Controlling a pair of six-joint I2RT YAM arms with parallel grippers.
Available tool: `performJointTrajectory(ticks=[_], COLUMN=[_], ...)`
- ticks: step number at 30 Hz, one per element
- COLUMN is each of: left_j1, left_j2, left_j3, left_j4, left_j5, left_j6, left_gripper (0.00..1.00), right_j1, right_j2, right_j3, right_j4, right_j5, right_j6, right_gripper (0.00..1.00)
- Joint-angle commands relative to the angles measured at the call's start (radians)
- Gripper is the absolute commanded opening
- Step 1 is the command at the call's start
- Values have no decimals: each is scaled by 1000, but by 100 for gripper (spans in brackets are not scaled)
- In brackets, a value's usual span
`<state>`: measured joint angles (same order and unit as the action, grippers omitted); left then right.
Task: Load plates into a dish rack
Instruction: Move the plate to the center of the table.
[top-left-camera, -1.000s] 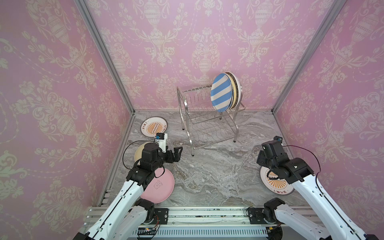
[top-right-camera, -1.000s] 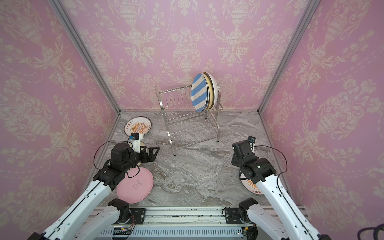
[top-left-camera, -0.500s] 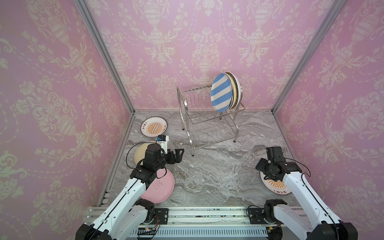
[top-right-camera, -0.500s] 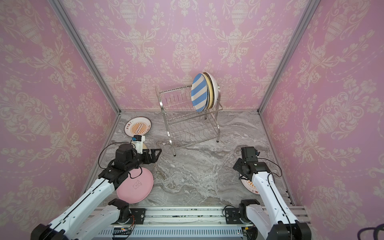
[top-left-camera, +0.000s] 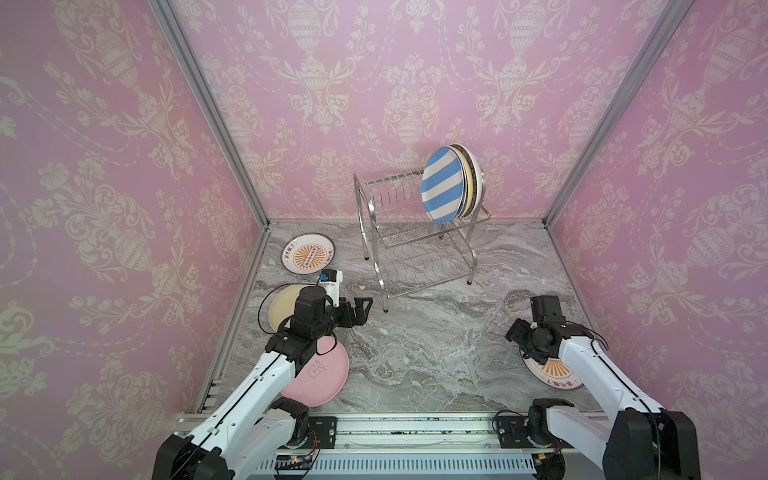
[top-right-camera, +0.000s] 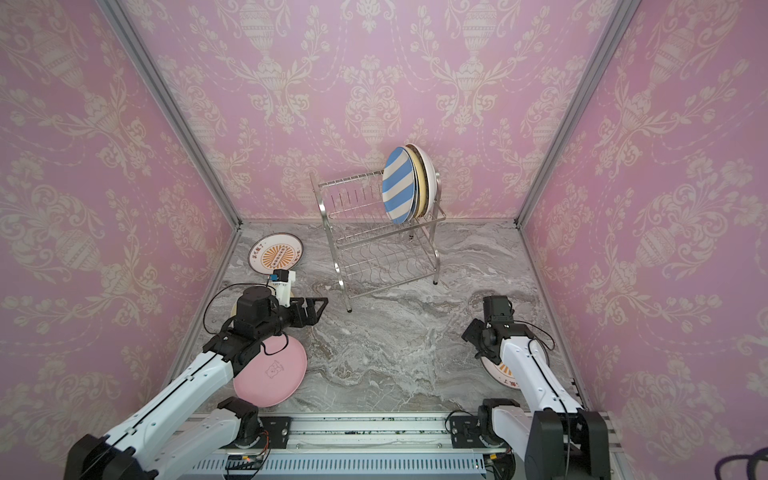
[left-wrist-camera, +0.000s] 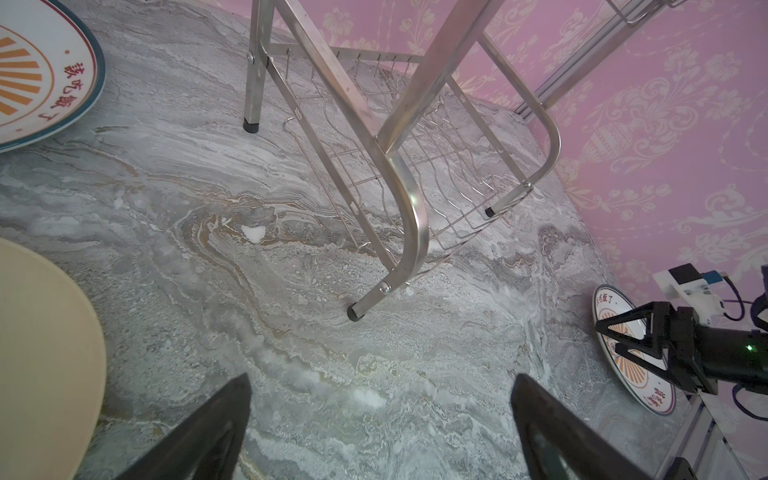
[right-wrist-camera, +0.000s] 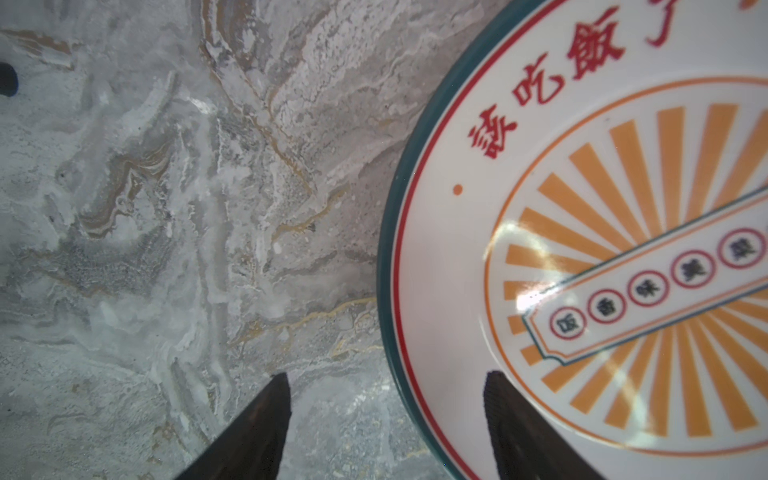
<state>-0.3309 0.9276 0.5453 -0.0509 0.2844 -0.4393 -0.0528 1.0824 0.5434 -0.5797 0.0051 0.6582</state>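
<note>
Standing in the rack's (top-left-camera: 361, 208) upper tier: a striped plate (top-left-camera: 442, 187), more plates (top-left-camera: 475, 178) behind. Left end effector (left-wrist-camera: 380, 378) and right end effector (right-wrist-camera: 386, 374) gape, empty.

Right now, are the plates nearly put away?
Done: a blue-and-white striped round plate and others behind stand in the chrome wire dish rack. In hand: nothing; the open right gripper straddles the rim of the near white orange-sunburst plate. To do: that one, the far sunburst plate, the cream round plate, the pink round plate.
</note>
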Motion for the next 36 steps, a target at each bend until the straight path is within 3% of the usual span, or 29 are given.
performJointTrajectory(ticks=[1, 19, 31, 36], left_j1=[-10, -34, -39, -39], left_j2=[7, -16, -15, -16], left_j3=[-14, -40, -34, -41], left_j4=[15, 13, 14, 20], left_j5=[17, 0, 5, 6], left_j6=[-13, -25, -16, -15], left_gripper=[99, 99, 99, 99], right_j1=[-4, 21, 61, 54], right_j2=[28, 12, 16, 31], right_j3=[-16, -99, 0, -8], right_j4=[22, 176, 68, 75], right_j5=[-54, -180, -72, -82], right_j6=[-5, 75, 30, 35], right_gripper=[75, 75, 77, 78])
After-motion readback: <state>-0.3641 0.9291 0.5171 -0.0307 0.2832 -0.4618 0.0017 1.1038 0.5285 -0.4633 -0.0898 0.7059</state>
